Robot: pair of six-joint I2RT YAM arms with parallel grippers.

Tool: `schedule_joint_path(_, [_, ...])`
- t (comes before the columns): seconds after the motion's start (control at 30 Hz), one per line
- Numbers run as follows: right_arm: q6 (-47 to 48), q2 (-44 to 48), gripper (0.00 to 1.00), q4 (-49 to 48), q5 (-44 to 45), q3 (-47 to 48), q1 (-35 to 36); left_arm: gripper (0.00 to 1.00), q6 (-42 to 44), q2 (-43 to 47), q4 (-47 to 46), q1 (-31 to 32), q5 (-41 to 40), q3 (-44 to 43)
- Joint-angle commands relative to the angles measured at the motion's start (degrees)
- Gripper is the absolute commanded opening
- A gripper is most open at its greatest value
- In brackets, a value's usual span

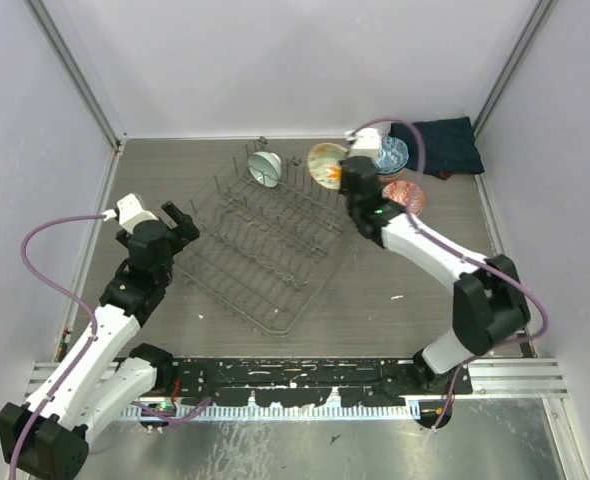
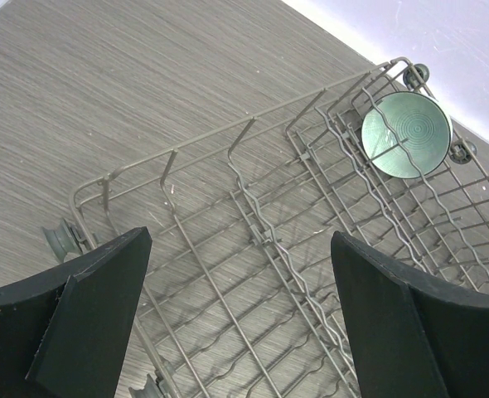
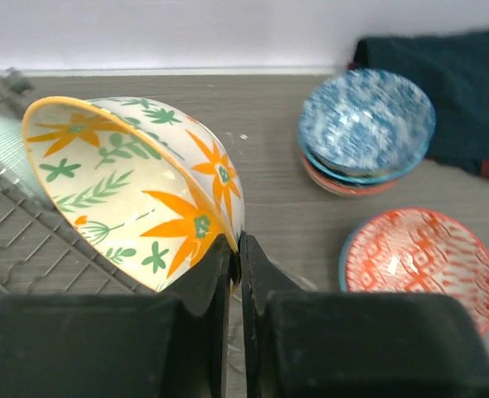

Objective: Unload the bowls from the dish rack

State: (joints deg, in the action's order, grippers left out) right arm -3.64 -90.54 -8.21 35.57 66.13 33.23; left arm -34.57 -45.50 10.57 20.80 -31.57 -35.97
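Note:
The grey wire dish rack lies in the middle of the table, and a pale mint bowl stands on edge at its far end. My right gripper is shut on the rim of a white bowl with orange flowers, tilted and held above the rack's far right corner. A blue bowl tops a small stack right of it, and a red patterned bowl sits alone nearer. My left gripper hangs open over the rack's left side, holding nothing.
A dark folded cloth lies in the far right corner behind the stacked bowls. Side walls with metal posts close in the table on the left, right and back. The rack has small wheels at its corners.

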Motion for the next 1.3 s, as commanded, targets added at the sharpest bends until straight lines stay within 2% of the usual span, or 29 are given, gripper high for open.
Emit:
schedule_joint_path(0.0, [-20.5,10.7,0.01,2.1,-13.9,-5.6,-12.8,0.98,0.1,0.7,-1.6,0.1,0.1,0.0])
schedule_joint_path(0.07, [-24.8,14.7,0.01,3.5,-17.8,-8.8,-17.1,0.98,0.0,0.7,-1.6,0.1,0.1,0.0])
schedule_joint_path(0.17, [-28.1,19.3,0.01,7.7,-19.2,-11.1,-21.2,0.98,-0.1,0.9,-1.6,0.1,0.1,0.0])
schedule_joint_path(0.3, [-29.9,24.3,0.00,12.3,-21.0,-13.3,-25.7,0.98,-0.2,1.2,-1.8,0.2,0.1,0.2])
schedule_joint_path(0.5, [-30.8,29.6,0.00,13.1,-25.0,-16.6,-30.9,0.98,-0.2,1.0,-1.9,0.1,0.3,0.3])
schedule_joint_path(0.83, [-31.6,27.7,0.00,12.0,-30.2,-17.6,-34.2,0.98,0.0,0.6,-2.1,0.1,0.2,0.3])
schedule_joint_path(1.27, [-31.9,22.5,0.00,10.6,-32.6,-17.0,-36.5,0.98,0.2,0.8,-2.0,0.1,0.1,0.3])
